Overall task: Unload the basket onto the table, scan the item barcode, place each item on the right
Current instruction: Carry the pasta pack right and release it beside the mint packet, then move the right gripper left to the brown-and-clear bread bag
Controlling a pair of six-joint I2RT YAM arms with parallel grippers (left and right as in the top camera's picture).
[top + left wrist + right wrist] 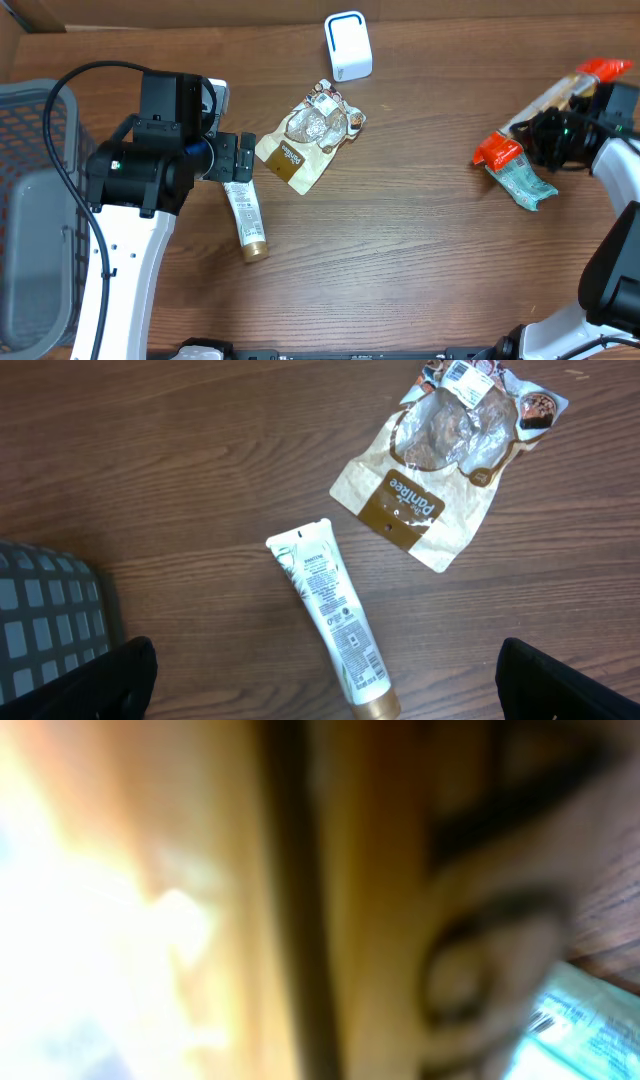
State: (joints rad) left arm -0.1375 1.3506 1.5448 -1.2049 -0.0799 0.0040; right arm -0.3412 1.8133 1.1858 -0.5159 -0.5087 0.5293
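A white tube with a gold cap (246,218) (330,610) lies on the wooden table, its printed barcode side up. My left gripper (238,160) (340,690) hovers over it, open wide, one finger to each side of the cap end and apart from it. At the far right my right gripper (555,135) is round a long clear packet with orange ends (548,98). That packet (380,870) fills the right wrist view as a blur and hides the fingers. The white scanner box (347,46) stands at the back.
A brown and clear snack bag (308,135) (440,460) lies just right of the tube. A teal packet (525,183) (590,1020) lies under the right gripper. A grey mesh basket (30,200) (40,610) stands at the left edge.
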